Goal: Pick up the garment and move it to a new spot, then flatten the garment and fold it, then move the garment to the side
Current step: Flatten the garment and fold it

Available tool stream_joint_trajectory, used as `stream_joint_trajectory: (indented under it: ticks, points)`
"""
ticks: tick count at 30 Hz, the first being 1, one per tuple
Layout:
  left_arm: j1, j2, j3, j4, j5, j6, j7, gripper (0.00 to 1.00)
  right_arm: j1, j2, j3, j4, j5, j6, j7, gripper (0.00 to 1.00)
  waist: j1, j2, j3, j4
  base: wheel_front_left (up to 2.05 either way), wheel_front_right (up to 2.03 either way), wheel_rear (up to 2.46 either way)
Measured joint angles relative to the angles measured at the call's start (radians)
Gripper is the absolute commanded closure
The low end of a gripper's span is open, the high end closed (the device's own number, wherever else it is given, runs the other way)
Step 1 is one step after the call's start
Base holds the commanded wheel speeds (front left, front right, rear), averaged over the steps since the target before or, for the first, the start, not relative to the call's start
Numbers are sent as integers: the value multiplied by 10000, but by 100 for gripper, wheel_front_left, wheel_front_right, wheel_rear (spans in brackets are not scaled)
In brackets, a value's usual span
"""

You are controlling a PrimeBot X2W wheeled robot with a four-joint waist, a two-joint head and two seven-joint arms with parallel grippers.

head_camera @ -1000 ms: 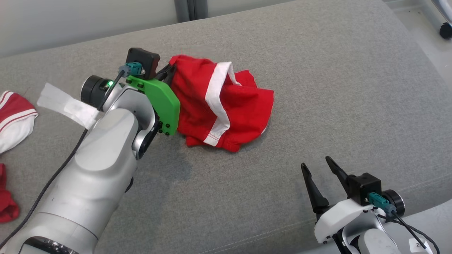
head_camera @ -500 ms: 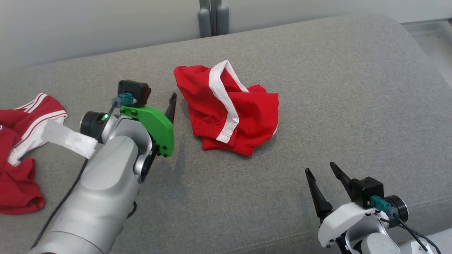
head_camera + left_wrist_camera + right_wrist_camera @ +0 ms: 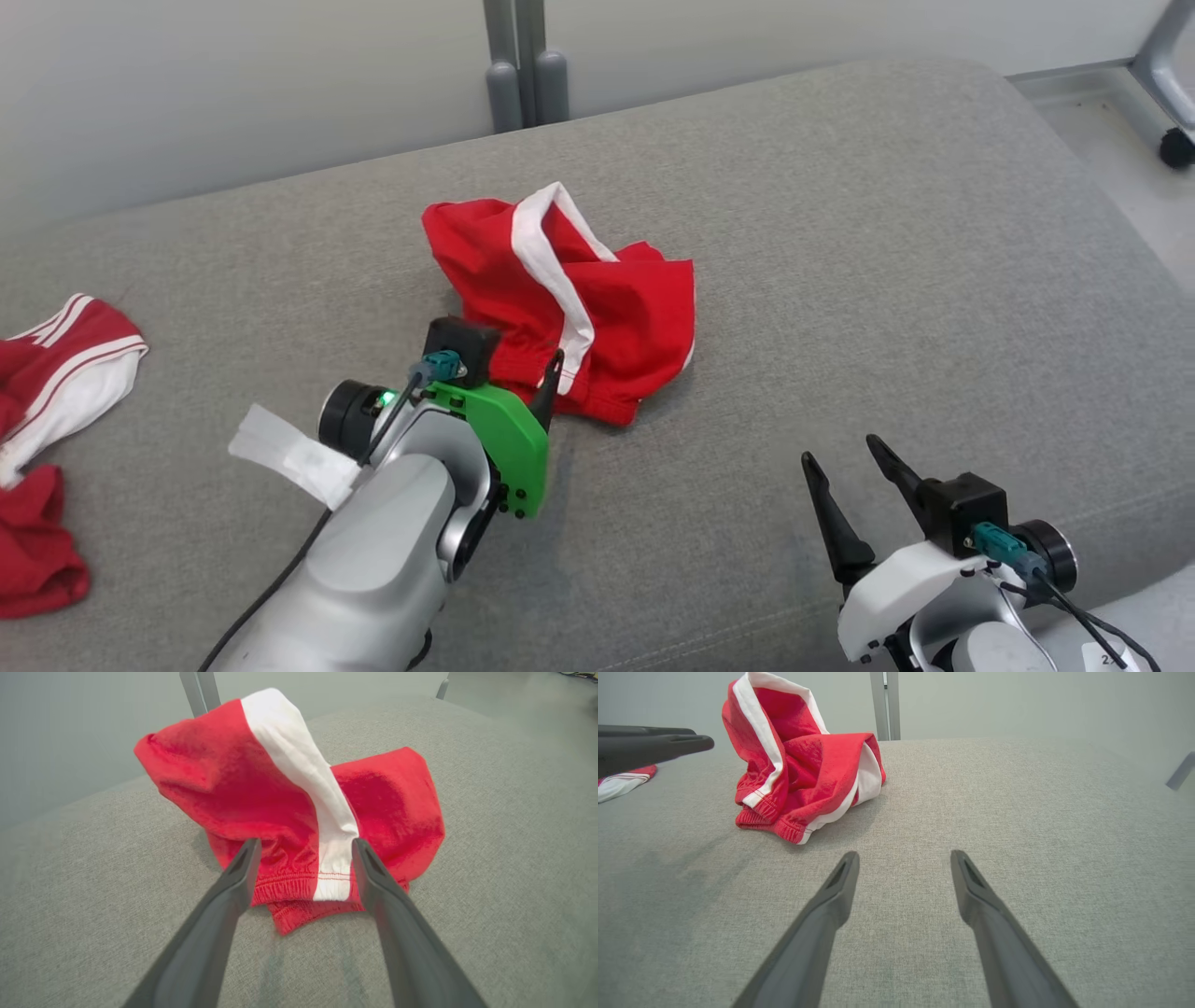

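A wide bench (image 3: 887,233) covered in grey woven fabric stretches across the head view, with a pale wall behind it and two grey posts (image 3: 523,75) standing at its far edge.

Near the middle of the bench lies the garment (image 3: 616,308), a pair of red shorts with a white side stripe and an elastic waistband. It is crumpled in a loose heap, one fold standing up at the back, and nothing grips it.

The left gripper (image 3: 304,844) reaches in from the lower left on a silver arm with a bright green plate (image 3: 499,439) at the wrist and a strip of white tape (image 3: 289,457) hanging off it. Its two dark fingers (image 3: 233,891) are spread wide. In the left wrist view their tips sit to either side of the white stripe at the near hem. Whether they touch the cloth cannot be told.

The right gripper (image 3: 840,450) sits at the lower right, well apart from the shorts. Its fingers are also spread wide, holding nothing, and point across bare grey fabric.

At the left edge of the bench, well away from the shorts, lies more red and white clothing (image 3: 75,359), bunched up and partly cut off by the frame.
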Motion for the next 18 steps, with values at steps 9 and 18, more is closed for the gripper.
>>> stream_joint_trajectory:
  ticks: [9,18]
  points:
    - [281,-56,-196,105,-23,454,368,0,12,-6,33,-184,-211,0,-12,0,0,0,290,-961,0,0,0]
    - [83,188,-255,642,297,1254,639,0,-59,-6,23,-192,-213,0,-151,0,0,0,830,-1410,0,0,0]
